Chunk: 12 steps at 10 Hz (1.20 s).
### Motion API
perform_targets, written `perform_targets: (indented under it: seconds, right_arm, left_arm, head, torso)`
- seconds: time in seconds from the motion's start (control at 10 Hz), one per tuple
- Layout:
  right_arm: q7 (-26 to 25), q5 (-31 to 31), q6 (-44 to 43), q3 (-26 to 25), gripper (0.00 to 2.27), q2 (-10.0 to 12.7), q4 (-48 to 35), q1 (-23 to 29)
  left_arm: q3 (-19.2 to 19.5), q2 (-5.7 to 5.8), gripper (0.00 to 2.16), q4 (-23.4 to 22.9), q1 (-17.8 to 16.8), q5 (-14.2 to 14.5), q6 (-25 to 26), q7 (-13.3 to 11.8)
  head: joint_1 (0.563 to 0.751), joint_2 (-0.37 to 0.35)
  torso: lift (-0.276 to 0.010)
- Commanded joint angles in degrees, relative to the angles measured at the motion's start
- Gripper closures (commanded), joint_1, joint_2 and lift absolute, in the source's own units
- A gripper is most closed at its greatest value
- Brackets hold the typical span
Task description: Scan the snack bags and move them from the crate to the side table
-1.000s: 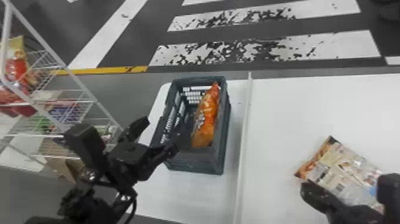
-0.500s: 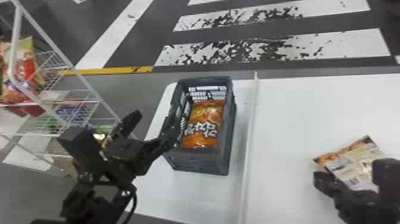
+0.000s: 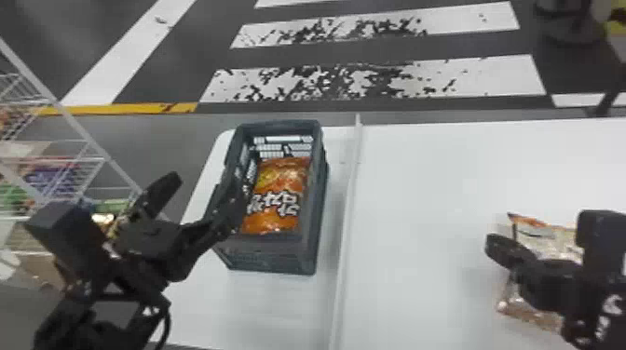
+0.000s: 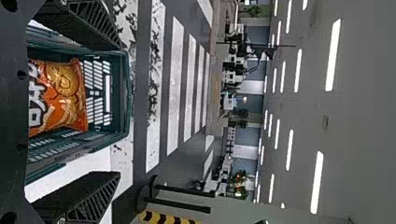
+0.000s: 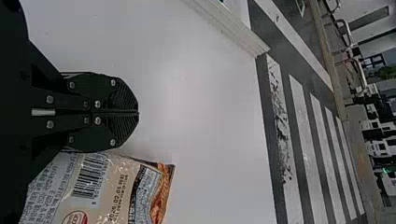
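Crate holding orange bag, centre-left — white ridge beside it. Left claw, lower left, spread; right claw, lower right, clenched.

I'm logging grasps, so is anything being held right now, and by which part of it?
Nothing is held: the left end effector is open, and the right end effector is shut, empty.

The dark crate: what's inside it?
One orange snack bag, lettering showing, lies in the dark crate. It covers much of the crate's bottom, so I can't tell whether anything lies beneath it.
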Motion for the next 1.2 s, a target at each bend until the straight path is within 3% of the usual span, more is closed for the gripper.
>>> perform_targets:
  seconds: [0.0, 0.2, 0.4, 1.1]
  right_arm:
    - [1.4, -3.0, 0.3, -2.7, 2.25, -0.1, -4.0, 3.6]
    - [3.2, -5.4, -0.6, -4.6, 2.25, 0.1, -10.6, 11.0]
    - [4.9, -8.2, -0.8, -5.7, 2.25, 0.1, -13.1, 14.9]
    - [4.9, -5.9, -0.4, -3.1, 2.25, 0.5, -7.6, 13.2]
  left_arm:
    - [-0.5, 0.04, 0.04, 0.1, -0.3, 0.0, 0.0, -0.1]
    - [-1.8, 0.04, 0.04, 0.5, -1.3, -0.5, 0.0, 0.1]
    - [-3.0, 0.39, 0.04, 1.8, -2.5, -1.2, 0.0, 0.4]
    - [-4.3, 1.44, 0.04, 5.4, -4.8, -1.3, 0.0, 0.4]
  head:
    - [0.695, 0.18]
    - [0.695, 0.172]
    - [0.695, 0.176]
    - [0.695, 0.208]
  torso:
    - [-0.087]
    - [-0.087]
    - [-0.087]
    - [-0.087]
